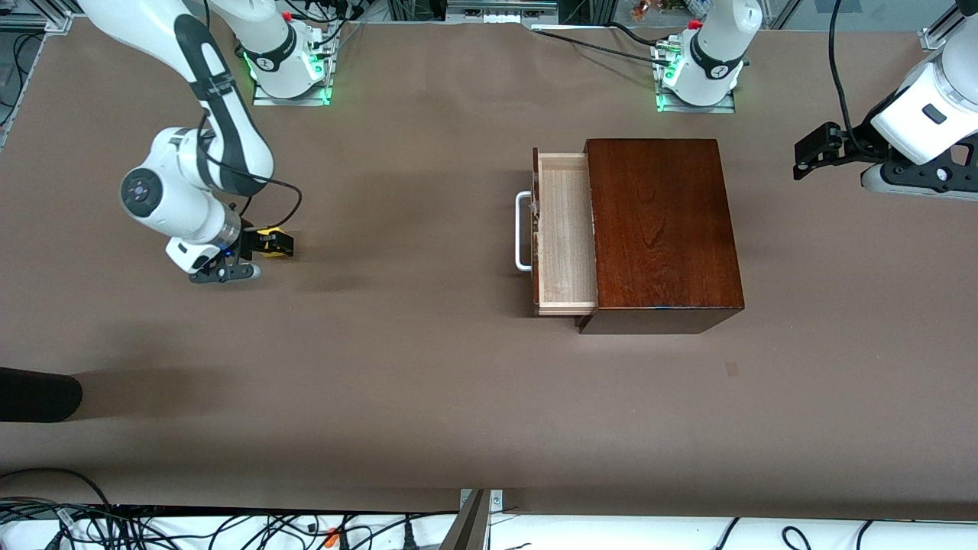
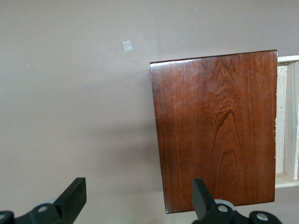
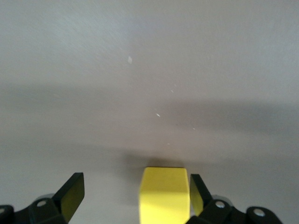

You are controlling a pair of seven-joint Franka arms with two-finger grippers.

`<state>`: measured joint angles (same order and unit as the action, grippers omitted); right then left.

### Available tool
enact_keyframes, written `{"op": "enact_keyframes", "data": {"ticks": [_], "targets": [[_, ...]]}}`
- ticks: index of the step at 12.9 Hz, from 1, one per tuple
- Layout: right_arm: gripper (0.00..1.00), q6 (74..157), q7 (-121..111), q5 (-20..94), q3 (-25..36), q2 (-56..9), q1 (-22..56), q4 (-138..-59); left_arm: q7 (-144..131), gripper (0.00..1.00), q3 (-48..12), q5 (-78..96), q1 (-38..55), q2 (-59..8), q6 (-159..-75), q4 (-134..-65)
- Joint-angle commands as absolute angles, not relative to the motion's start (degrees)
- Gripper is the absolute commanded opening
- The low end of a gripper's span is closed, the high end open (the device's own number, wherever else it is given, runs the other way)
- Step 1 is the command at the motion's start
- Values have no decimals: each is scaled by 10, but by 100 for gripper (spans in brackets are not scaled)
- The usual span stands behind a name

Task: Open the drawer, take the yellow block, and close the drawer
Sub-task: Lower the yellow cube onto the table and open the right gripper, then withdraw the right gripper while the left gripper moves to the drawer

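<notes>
the right gripper [image 1: 256,256], jaws apart, is moving above the small bright yellow cube [image 3: 164,193] on the brown worktop [image 1: 397,367]. lift straight up, then go push the pale-lined, white-handled wooden drawer [image 1: 565,237] shut. the left gripper [image 2: 138,205] waits, jaws apart, over the worktop beside the box.

Glossy dark reddish-brown wooden box [image 1: 661,229] with visible grain; its drawer [image 1: 565,233] is pale, unfinished-looking wood; matt brown table [image 1: 397,367]; smooth, plain-faced yellow block [image 3: 164,193], lower centre
</notes>
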<state>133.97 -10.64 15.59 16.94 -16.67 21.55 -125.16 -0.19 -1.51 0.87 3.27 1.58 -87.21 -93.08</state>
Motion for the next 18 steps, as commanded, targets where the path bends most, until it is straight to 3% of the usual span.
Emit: {"op": "enact_keyframes", "data": {"ticks": [1,6,8,18], "targets": [[100,1207,-87,159,200,-162,212,-1144,8,100,-15,11,35,13,-860,-917],[100,1042,-85,106,228,-162,211,-1007,8,100,-16,11,35,12,-860,-915],[100,1006,-82,98,237,-160,211,-997,8,100,-16,11,35,12,-860,-915],[100,1009,-48,98,246,-149,218,-994,8,100,-16,11,35,13,-859,-915]]}}
